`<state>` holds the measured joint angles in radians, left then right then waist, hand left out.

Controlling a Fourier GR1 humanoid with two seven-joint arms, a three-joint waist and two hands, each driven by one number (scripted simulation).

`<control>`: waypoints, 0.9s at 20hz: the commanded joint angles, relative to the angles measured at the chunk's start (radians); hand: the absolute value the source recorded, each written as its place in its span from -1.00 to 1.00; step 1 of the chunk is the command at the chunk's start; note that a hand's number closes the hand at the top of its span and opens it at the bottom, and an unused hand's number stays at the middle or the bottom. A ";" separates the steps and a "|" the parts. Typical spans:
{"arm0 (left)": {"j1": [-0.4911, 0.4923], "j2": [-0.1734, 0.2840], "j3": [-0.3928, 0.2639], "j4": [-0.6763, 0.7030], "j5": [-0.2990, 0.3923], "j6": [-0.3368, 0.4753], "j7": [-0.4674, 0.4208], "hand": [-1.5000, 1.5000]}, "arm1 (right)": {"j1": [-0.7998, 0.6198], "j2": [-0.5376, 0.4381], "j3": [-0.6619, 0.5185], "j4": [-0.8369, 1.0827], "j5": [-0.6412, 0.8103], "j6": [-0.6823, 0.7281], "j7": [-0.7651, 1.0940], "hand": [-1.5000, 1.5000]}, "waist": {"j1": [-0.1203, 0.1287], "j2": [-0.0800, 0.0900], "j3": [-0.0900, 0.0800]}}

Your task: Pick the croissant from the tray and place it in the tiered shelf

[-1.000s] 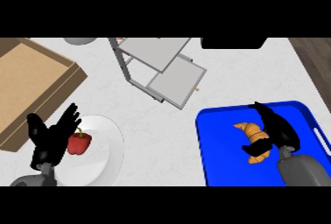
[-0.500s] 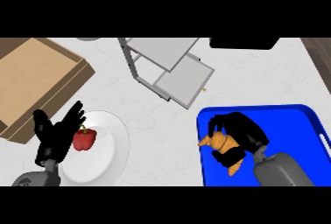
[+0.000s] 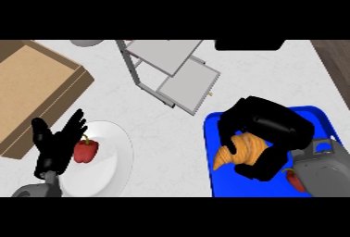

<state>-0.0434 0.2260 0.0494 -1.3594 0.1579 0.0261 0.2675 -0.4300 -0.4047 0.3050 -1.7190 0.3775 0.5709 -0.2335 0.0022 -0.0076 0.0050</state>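
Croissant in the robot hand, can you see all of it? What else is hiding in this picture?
- Croissant: head view; the right robot hand curls round it, hiding its far end.
- Small red thing on the blue tray: mostly behind the grey forearm; cannot tell what it is.
- Grey object and black object: cut off at the top.
- Tiered shelf: its top is cut off too.

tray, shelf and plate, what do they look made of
Tray: likely plastic, saturated blue with a smooth raised rim. Shelf: probably metal, flat grey panels on thin grey posts. Plate: looks ceramic, plain glossy white, though plastic is possible.
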 commanded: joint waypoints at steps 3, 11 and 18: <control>0.001 -0.025 -0.013 0.003 -0.016 0.023 0.035 0.00 | -0.156 -0.021 -0.252 -0.055 -0.244 0.143 0.160 1.00 | -0.004 0.005 -0.006; -0.014 -0.050 -0.023 0.015 -0.022 0.015 0.035 0.00 | -0.521 0.014 -0.348 0.149 -0.371 0.122 0.434 1.00 | 0.013 0.008 -0.006; -0.020 -0.048 -0.014 0.048 -0.034 0.000 -0.003 0.00 | -0.772 -0.001 -0.400 0.455 -0.352 0.107 0.440 1.00 | 0.020 0.013 -0.006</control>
<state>-0.0628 0.2043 0.0515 -1.3612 0.1390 0.0237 0.2801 -1.0754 -0.4164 -0.0823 -1.4192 -0.0080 0.7047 0.2167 0.0179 -0.0011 0.0034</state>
